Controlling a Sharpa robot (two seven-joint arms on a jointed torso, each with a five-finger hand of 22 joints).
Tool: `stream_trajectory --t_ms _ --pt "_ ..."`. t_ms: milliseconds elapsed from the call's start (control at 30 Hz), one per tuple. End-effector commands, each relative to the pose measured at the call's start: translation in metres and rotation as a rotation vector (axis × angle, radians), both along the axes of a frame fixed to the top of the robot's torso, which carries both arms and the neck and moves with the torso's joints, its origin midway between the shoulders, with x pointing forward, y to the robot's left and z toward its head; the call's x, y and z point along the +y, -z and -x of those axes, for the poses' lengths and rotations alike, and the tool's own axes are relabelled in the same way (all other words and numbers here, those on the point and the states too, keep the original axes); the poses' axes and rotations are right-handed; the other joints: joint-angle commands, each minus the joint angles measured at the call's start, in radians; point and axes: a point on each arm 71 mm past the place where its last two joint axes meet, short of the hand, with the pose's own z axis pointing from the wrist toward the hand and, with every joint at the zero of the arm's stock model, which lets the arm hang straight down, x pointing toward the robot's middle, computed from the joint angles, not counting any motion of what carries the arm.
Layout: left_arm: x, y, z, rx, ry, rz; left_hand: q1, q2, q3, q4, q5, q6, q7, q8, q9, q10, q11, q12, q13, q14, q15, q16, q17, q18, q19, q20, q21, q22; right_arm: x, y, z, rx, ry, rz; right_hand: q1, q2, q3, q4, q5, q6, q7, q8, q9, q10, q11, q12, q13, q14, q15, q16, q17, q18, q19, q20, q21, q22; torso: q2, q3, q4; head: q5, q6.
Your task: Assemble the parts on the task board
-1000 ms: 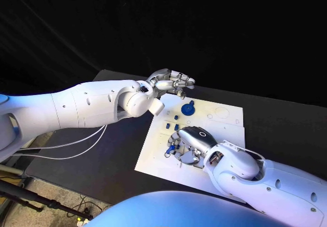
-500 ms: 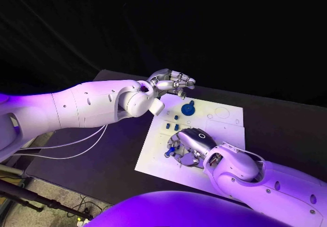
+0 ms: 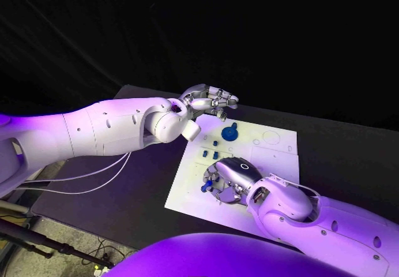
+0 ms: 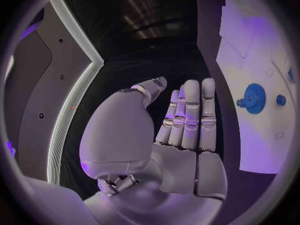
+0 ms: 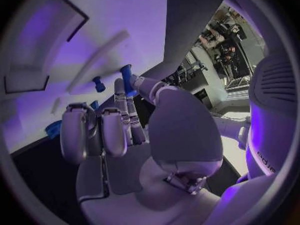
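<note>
The white task board lies in the middle of the black table. A blue gear sits near its far edge, with small blue pegs just in front of it. My right hand is low over the board's near half and pinches a small blue peg between thumb and a finger. My left hand hovers above the board's far left corner, fingers straight and side by side, holding nothing.
The round grey shape under my right hand is part of its thumb. A round recess marks the board beside the gear. Bare black table runs to the right of the board, and cables hang off its left edge.
My right hand has crept slightly toward the board's near edge, still pinching the peg. The left hand has not moved.
</note>
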Motion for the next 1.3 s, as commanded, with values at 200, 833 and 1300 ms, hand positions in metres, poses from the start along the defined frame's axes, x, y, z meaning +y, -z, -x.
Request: stream_trajectory --t_ms 200,833,1300 --pt "-0.002 -0.001 0.001 0.001 0.015 0.012 -0.005 0.004 0.004 -0.002 0.004 -0.009 -0.001 0.003 0.001 -0.007 -0.003 0.007 -0.001 0.003 0.002 -0.001 -0.001 0.012 0.004 0.002 -0.004 -0.001 0.003 0.004 0.003 0.002 -0.029 0.04 -0.01 0.002 0.0 -0.009 0.004 0.005 0.0 0.003 0.003 -0.004 0.004 -0.003 0.001 0.024 -0.002 0.004 -0.002 -0.006 0.018 -0.006 -0.003 0.201 0.0 -0.0004 -0.0004 0.0 0.0" --pt "-0.001 -0.001 0.001 0.002 0.015 0.011 -0.006 0.005 0.005 -0.002 0.004 -0.01 -0.001 0.005 0.002 -0.008 -0.003 0.007 -0.001 0.003 0.002 -0.001 -0.002 0.012 0.005 0.002 -0.004 -0.002 0.007 -0.001 0.007 -0.037 -0.033 0.005 -0.067 -0.064 -0.024 -0.041 0.035 -0.183 0.032 -0.091 -0.022 -0.028 0.018 -0.024 0.027 0.02 0.011 0.001 -0.011 -0.003 0.009 0.007 -0.013 0.197 -0.001 0.0001 0.0 -0.01 0.0" --pt "-0.001 -0.001 0.001 0.002 0.013 0.01 -0.005 0.004 0.005 -0.002 0.004 -0.011 -0.001 0.006 0.002 -0.009 -0.002 0.007 -0.002 0.003 0.002 0.0 -0.002 0.012 0.005 0.002 -0.004 -0.002 -0.016 -0.013 0.009 -0.068 0.024 -0.108 -0.064 -0.057 -0.031 -0.05 0.055 -0.188 0.03 -0.091 -0.028 0.0 0.009 0.003 0.05 0.018 0.004 -0.003 -0.019 0.0 0.003 0.002 -0.025 0.193 -0.001 -0.0001 -0.0008 -0.037 0.0"
